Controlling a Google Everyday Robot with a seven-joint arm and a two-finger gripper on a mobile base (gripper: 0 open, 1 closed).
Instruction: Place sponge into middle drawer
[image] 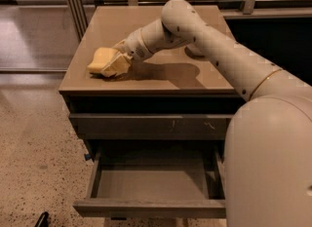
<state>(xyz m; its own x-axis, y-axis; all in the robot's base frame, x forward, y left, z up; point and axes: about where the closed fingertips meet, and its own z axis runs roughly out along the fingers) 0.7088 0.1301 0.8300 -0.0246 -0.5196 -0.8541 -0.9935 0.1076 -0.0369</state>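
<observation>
The single gripper (116, 64) is clasping the one soft pale-yellow foam sponge (99, 59) at its tip, while one open, shallow grey middle drawer (151, 207) is sitting well below it.

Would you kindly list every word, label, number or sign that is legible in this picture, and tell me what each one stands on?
None: there is no readable text anywhere in this view.
The sponge, the gripper at it on the cabinet top, and the open middle drawer carry no lettering.
The closed drawer front above it bears only pale scratch marks, not letters.
</observation>
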